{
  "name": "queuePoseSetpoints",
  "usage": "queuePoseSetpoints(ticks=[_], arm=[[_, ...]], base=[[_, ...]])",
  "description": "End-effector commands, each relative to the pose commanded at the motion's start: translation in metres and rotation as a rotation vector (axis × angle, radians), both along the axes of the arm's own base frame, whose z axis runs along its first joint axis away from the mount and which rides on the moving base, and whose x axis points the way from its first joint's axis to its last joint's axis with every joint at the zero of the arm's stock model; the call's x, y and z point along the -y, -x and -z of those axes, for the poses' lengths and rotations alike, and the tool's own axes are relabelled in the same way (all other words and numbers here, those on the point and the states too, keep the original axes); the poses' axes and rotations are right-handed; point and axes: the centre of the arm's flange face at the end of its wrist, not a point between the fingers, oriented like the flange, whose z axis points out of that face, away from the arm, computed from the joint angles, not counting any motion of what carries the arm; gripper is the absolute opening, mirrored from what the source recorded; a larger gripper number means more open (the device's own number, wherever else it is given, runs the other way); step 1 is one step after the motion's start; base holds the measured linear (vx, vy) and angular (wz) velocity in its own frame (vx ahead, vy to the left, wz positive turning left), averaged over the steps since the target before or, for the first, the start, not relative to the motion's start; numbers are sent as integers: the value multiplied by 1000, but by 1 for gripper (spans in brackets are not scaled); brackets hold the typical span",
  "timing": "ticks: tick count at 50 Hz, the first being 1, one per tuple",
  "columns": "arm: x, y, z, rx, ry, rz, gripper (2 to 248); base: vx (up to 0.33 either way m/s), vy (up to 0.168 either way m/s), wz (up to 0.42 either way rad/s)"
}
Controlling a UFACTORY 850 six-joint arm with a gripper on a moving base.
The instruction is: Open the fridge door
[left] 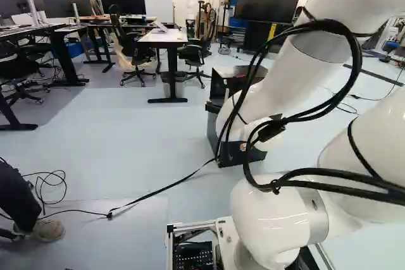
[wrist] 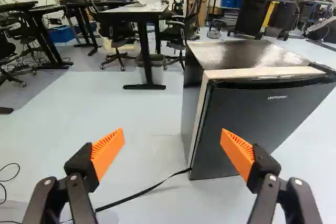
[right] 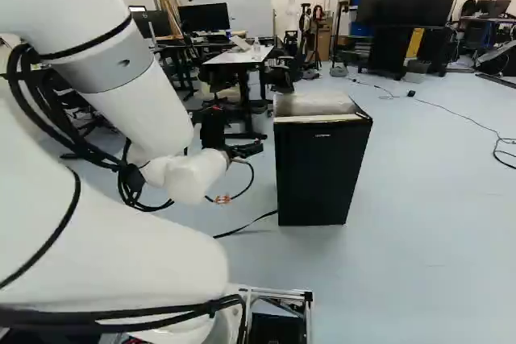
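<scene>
Your gripper (right: 242, 151): fingers (wrist: 107, 154) spread wide, orange pads facing.
Fridge door (wrist: 252, 124): dark, looks closed, ahead to your right.
Black strap (wrist: 142, 193): on floor (wrist: 131, 114), running near left from fridge (wrist: 236, 55).
Desk (wrist: 134, 10): far, left beyond fridge.

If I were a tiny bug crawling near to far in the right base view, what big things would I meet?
The robot arm's lowest joint → the black fridge → the desk → the whiteboard.
</scene>
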Motion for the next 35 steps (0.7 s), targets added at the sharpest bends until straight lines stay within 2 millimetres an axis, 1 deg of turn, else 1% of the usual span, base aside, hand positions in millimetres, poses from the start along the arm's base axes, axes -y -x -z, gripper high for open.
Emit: queuePoseSetpoints(ticks=[15,35], arm=[[2,-17,-2,-7,0,8,247],[16,-47,-5,-14,0,48,247]], base=[[0,0,0],[0,0,0]])
